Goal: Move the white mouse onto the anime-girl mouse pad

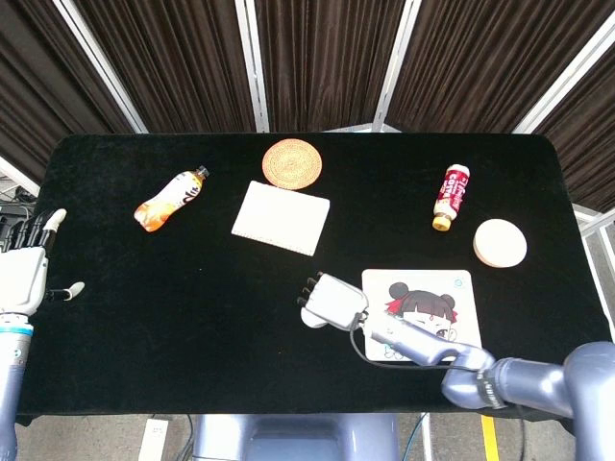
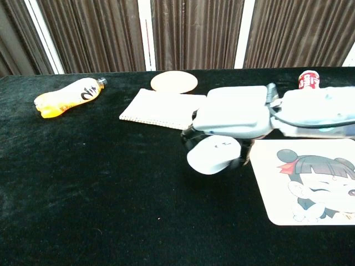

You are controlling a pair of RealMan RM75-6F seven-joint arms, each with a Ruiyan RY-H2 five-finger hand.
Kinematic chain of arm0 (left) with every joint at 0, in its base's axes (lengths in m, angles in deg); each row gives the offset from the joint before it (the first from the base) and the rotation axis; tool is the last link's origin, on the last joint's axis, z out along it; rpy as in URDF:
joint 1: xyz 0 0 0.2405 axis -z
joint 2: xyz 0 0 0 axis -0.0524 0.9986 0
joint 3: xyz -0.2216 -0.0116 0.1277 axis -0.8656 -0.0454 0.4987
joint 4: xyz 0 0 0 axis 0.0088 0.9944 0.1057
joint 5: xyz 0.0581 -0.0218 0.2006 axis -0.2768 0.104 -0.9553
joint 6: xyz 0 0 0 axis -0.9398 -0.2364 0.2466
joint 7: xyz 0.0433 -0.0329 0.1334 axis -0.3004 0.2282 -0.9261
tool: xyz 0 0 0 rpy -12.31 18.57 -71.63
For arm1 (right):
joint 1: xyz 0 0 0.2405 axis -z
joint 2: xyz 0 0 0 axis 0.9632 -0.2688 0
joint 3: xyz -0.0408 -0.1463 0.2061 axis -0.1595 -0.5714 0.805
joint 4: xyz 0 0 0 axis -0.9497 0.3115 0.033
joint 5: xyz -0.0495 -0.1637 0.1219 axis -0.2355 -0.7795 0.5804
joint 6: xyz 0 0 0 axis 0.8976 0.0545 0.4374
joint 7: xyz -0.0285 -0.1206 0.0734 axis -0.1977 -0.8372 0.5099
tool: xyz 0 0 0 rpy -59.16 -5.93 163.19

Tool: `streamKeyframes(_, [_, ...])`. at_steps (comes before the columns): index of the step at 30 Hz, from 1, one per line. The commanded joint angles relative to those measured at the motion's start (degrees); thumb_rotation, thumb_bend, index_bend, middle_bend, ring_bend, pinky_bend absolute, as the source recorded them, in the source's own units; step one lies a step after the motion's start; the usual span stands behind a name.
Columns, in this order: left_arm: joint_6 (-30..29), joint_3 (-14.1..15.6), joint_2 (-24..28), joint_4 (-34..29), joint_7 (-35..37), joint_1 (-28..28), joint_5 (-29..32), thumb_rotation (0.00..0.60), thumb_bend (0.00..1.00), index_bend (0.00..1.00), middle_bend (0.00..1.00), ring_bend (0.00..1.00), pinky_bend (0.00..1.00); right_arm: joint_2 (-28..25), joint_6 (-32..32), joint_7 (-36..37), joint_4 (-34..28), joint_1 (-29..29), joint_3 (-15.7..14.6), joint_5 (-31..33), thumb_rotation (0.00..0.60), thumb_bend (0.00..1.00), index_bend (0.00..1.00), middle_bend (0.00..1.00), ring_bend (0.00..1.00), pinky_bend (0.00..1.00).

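My right hand [image 2: 233,117] grips the white mouse [image 2: 213,155] from above and holds it a little off the black table, just left of the anime-girl mouse pad [image 2: 272,194]. In the head view the same right hand [image 1: 332,300] covers most of the mouse [image 1: 309,318], which shows only as a white edge beside the pad [image 1: 455,284]. The pad lies flat with nothing on it. At the table's left edge my left hand [image 1: 25,274] hangs with its fingers spread and nothing in it.
An orange drink bottle [image 1: 171,200] lies at the back left. A white notebook [image 1: 281,217] and a woven coaster [image 1: 291,162] sit behind the mouse. A red bottle [image 1: 451,196] and a white round disc [image 1: 500,243] lie at the back right.
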Motion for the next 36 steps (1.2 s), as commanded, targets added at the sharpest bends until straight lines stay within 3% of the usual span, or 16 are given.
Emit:
streamKeyframes(1, [-0.25, -0.1, -0.74, 0.15, -1.28, 0.14, 0.3, 0.6, 0.0, 0.0, 0.0, 0.0, 0.0, -8.27, -6.91, 9.77, 4.78, -5.01, -8.77, -18.09, 0.6, 0.62, 0.43, 0.5, 0.33, 0.51])
streamKeyframes(5, [-0.72, -0.27, -1.83, 0.36, -3.5, 0.39, 0.83, 0.6, 0.0, 0.0, 0.0, 0.0, 0.0, -9.32, -15.24, 17.76, 13.62, -8.09, -15.91, -30.45, 0.6, 0.7, 0.44, 0.51, 0.33, 0.51])
streamKeyframes(10, [-1.04, -0.44, -3.02, 0.86, -5.67, 0.69, 1.65, 0.6, 0.0, 0.0, 0.0, 0.0, 0.0, -7.75, -22.36, 22.6, 22.69, -9.16, -19.21, -36.35, 0.6, 0.76, 0.45, 0.51, 0.34, 0.52])
streamKeyframes(19, [-1.79, -1.0, -5.6, 2.32, -9.84, 1.37, 3.65, 0.6, 0.0, 0.0, 0.0, 0.0, 0.0, -5.17, -28.78, 31.79, 39.82, -9.97, -23.17, -39.25, 0.6, 0.79, 0.46, 0.52, 0.35, 0.52])
streamKeyframes(26, [-1.79, -1.25, -7.45, 3.72, -12.35, 2.02, 4.99, 0.6, 0.0, 0.0, 0.0, 0.0, 0.0, -1.07, -34.88, 36.62, 52.85, -3.76, -26.93, -39.21, 0.6, 0.79, 0.47, 0.52, 0.35, 0.52])
streamKeyframes(36, [-2.01, -1.4, -8.18, 3.91, -13.31, 2.16, 5.19, 0.6, 0.0, 0.0, 0.0, 0.0, 0.0, 4.12, -39.59, 39.34, 60.62, -0.47, -27.97, -37.93, 0.6, 0.8, 0.47, 0.52, 0.35, 0.51])
